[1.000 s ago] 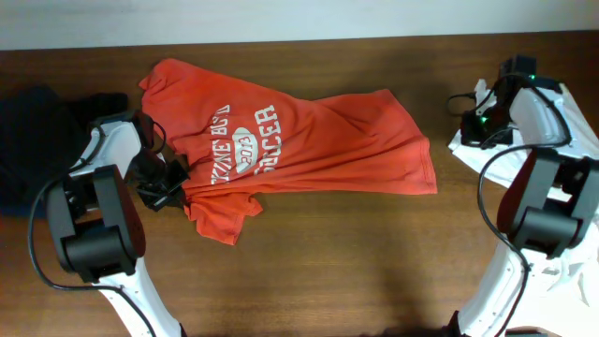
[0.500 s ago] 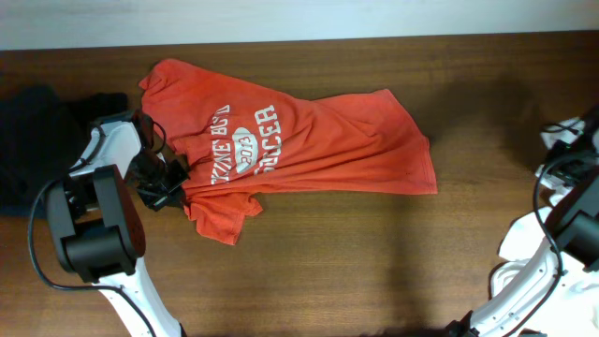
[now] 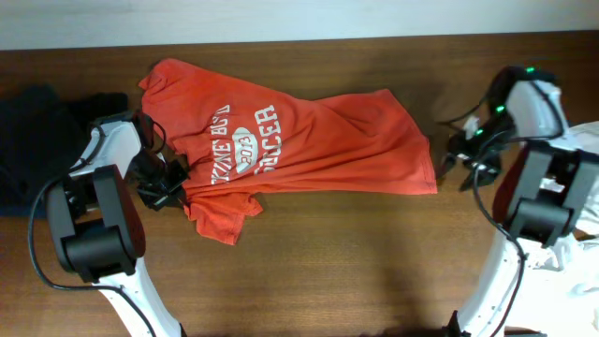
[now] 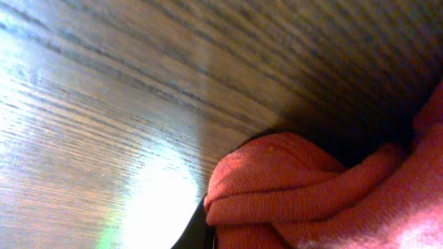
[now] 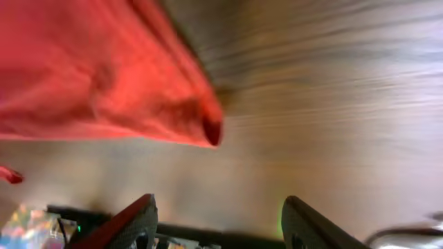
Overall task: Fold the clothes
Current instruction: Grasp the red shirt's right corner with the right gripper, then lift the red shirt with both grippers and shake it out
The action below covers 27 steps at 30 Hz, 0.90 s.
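Brown wood of the table [image 3: 328,281] is nearest to me, and nothing of the task lies on that strip along the near edge. A little farther in, towards the left edge, the left gripper [image 3: 161,187] is clenched. In its wrist view a roll of red cloth sits directly at the fingers, so I judge it pinches the side of the T-shirt [image 3: 309,150] just beside the sleeve [image 3: 223,217].

Towards the right edge, the right gripper [image 5: 218,202] stands released, its fingers [image 5: 138,221] wide apart with nothing between them. The corner of the hem [image 5: 211,128] lies just in front of it, not touched.

The T-shirt itself lies across the middle of the table, lettering up, slanted and wrinkled, its collar end near the far left corner. To do this step well, I would bring the right fingers low around that corner, take only one layer, and then pull both ends apart gently so the cloth becomes flat before any fold.

Dark clothes [image 3: 28,131] lie at the left edge, and a white shirt [image 3: 590,168] at the right edge.
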Each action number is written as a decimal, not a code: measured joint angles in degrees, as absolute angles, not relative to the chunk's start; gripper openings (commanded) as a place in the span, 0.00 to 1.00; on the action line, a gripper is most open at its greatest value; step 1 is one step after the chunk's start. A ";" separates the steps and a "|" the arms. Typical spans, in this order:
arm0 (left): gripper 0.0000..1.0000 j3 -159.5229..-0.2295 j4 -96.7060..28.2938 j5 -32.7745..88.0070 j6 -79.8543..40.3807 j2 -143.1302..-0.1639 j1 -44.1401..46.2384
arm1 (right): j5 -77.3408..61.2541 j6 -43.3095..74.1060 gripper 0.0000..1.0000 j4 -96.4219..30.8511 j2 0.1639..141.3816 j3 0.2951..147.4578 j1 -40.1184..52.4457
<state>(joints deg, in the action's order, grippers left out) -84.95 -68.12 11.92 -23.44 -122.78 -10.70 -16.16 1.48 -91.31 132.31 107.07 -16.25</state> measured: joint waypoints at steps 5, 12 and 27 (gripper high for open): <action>0.04 -84.93 -68.10 11.92 -23.42 -122.78 -10.70 | -17.28 4.75 0.55 -82.35 132.29 97.34 -14.61; 0.04 -84.90 -68.12 11.92 -23.42 -122.78 -10.70 | -17.69 11.35 0.04 -76.86 131.72 96.95 -12.21; 0.00 -111.74 -76.82 22.79 -7.77 -116.11 -10.68 | -11.66 7.51 0.04 -96.31 126.80 142.67 -12.10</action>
